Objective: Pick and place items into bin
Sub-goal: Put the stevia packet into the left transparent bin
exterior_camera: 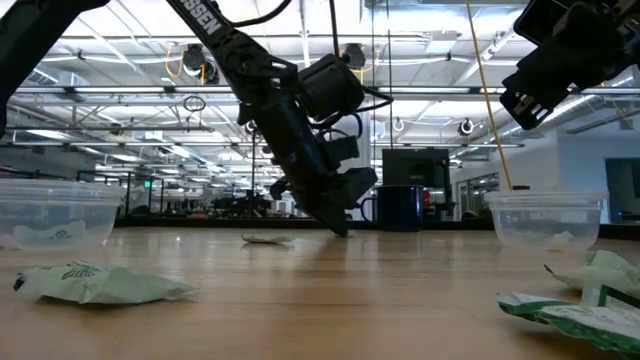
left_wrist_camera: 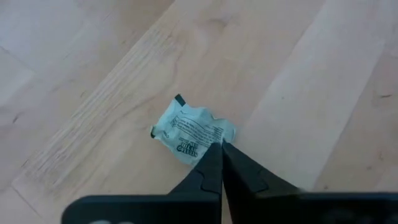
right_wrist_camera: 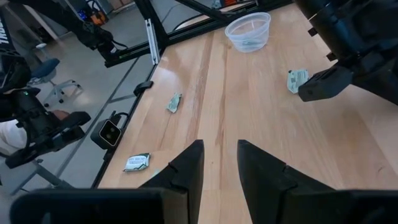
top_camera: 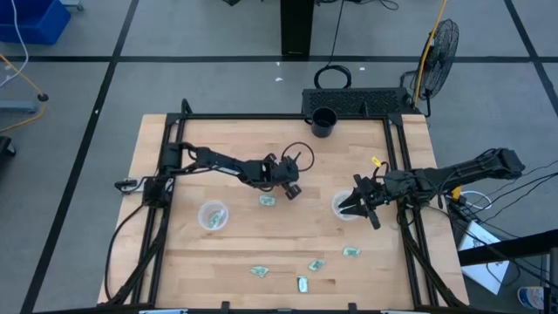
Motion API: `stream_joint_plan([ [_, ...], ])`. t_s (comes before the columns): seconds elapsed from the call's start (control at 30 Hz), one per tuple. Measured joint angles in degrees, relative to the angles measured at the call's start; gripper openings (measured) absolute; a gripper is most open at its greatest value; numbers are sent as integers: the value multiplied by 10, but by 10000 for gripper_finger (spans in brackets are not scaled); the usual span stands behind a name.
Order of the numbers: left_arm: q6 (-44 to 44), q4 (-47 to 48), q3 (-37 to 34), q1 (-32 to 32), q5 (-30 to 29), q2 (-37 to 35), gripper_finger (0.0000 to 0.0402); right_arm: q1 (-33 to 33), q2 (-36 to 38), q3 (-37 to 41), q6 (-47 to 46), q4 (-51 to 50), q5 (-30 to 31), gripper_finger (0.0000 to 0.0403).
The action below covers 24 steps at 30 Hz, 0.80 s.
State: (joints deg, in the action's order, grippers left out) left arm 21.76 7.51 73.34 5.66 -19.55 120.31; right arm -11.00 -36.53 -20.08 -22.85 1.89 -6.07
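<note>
Fingers of the left gripper (left_wrist_camera: 222, 149) pressed together are near a crinkled item (left_wrist_camera: 191, 132) mid-table, probably misaligned for grasping, while the right gripper (right_wrist_camera: 219, 163) hovers spread above its cup (top_camera: 344, 208).

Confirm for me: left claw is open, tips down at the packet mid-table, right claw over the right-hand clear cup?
Not quite. The left claw is shut, tips pressed together at the packet, as the left wrist view shows. The right claw is over the right-hand clear cup.

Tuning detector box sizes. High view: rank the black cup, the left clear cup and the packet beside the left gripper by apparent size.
1. left clear cup
2. black cup, nearly alike, so unsure
3. packet beside the left gripper, clearly smallest
</note>
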Motion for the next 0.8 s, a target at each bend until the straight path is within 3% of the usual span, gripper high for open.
stream_joint_plan([
  [0.37,3,11,-2,-3,3,-25,2,0,0,0,0,0,0,89],
  [0.63,53,175,-1,-40,3,-188,1,0,0,1,0,-7,0,89],
  [0.8,150,307,0,-121,20,-281,1,0,0,1,0,-5,0,89],
])
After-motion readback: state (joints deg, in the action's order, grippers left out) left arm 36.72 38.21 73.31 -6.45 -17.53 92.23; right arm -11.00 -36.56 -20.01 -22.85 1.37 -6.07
